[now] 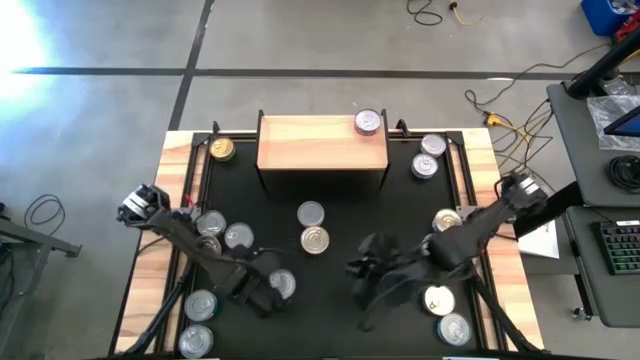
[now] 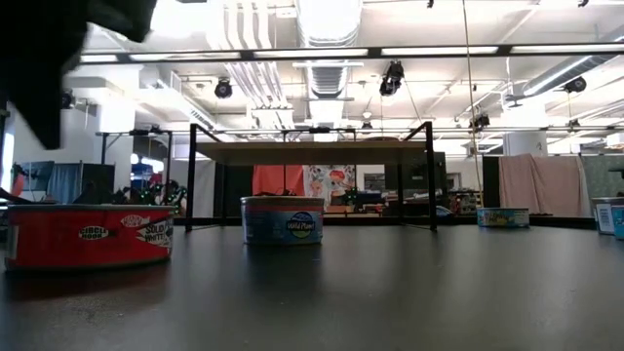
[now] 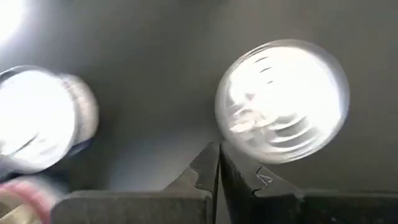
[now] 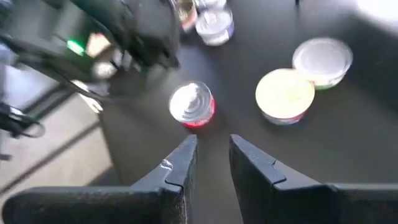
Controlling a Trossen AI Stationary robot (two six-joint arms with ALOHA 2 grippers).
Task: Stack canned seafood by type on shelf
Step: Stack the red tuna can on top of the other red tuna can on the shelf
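The shelf (image 1: 322, 141) is a flat rectangular board of pale wood grain on thin black legs, standing at the far middle edge of the black mat (image 1: 330, 195); one silver-lidded tin (image 1: 368, 122) sits on its right far corner, and the rest of the board is bare. The tabletop (image 1: 178, 170) shows as light wood strips along both sides of the matte mat.

The other tins are low round discs with ribbed, shiny lids; a gold-lidded tin (image 1: 222, 150) lies just left of the shelf; two silver tins (image 1: 430, 156) lie close together to its right; a silver one (image 1: 311, 213) and a paler one (image 1: 315, 240) touch or nearly touch at the mat's middle. More tins cluster along the left and right edges of the mat.

The left tool (image 1: 262, 290) is over the near left of the mat with its fingers pressed together, just beside a red-sided tin (image 1: 282, 284); the right tool (image 1: 365, 268) hangs over the near middle, its fingers slightly apart and holding nothing.

Open mat lies between the shelf front and the middle pair, and between the two tools; in the low view a red-labelled tin (image 2: 88, 234) and a blue-labelled tin (image 2: 282, 219) stand before the shelf's legs.
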